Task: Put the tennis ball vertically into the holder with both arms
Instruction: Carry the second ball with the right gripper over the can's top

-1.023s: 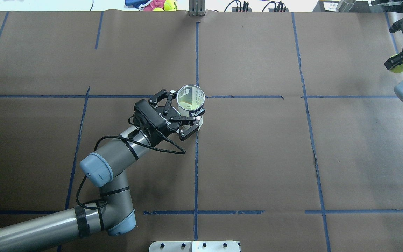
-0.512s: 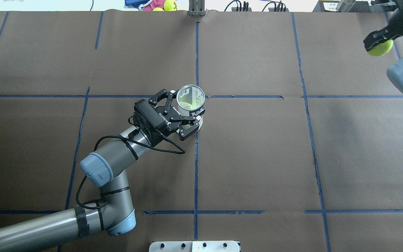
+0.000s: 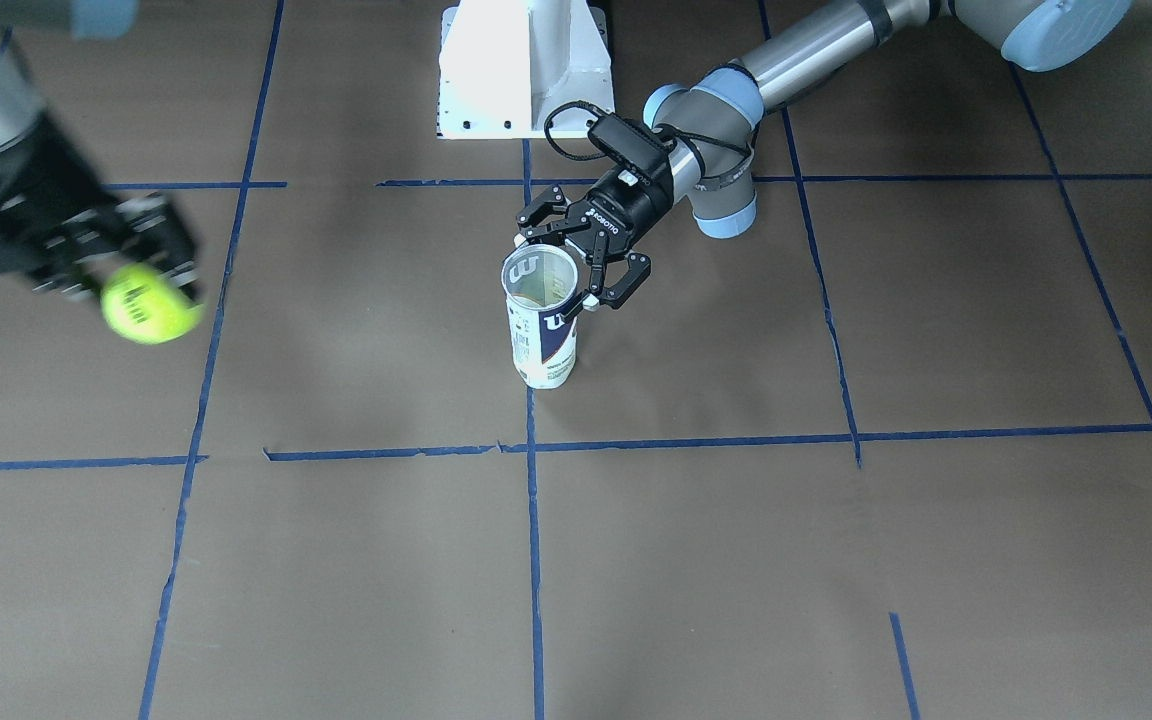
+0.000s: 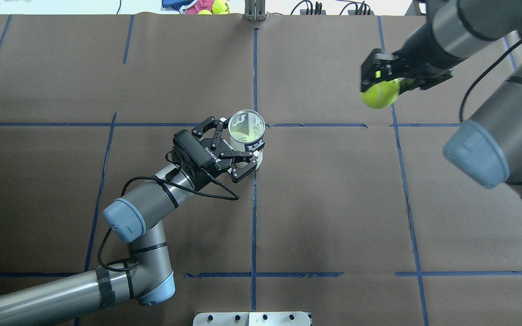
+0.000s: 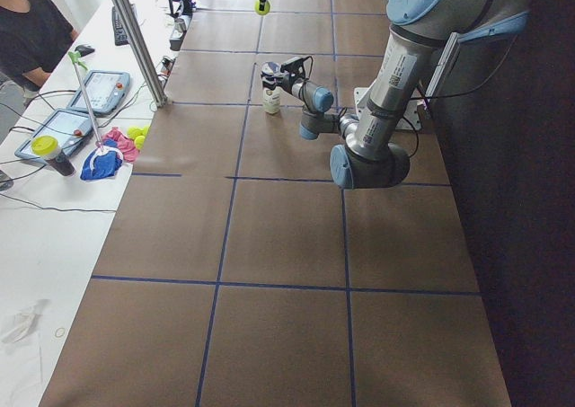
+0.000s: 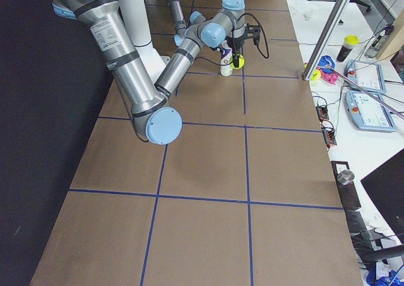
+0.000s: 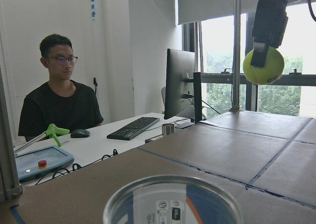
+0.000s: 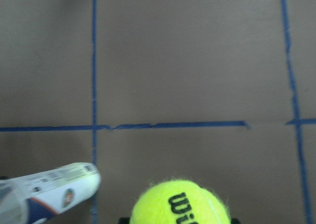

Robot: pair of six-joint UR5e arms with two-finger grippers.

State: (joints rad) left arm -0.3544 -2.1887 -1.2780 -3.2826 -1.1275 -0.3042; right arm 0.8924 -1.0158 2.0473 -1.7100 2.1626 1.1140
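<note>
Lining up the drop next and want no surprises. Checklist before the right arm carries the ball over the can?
1. tennis ball held in the right gripper: ok.
2. holder upright, mouth uncovered: ok.
3. left gripper clamped on the holder's sides: ok.
4. Ball above the holder's mouth: not ok, it hangs well off to the robot's right.
5. Room inside the holder: cannot tell, something yellow-green shows at the bottom.

Brown table [image 4: 333,203] — blue tape grid [image 4: 254,217], seated operator [image 7: 59,105], monitor [image 7: 178,83], keyboard [image 7: 133,128]
</note>
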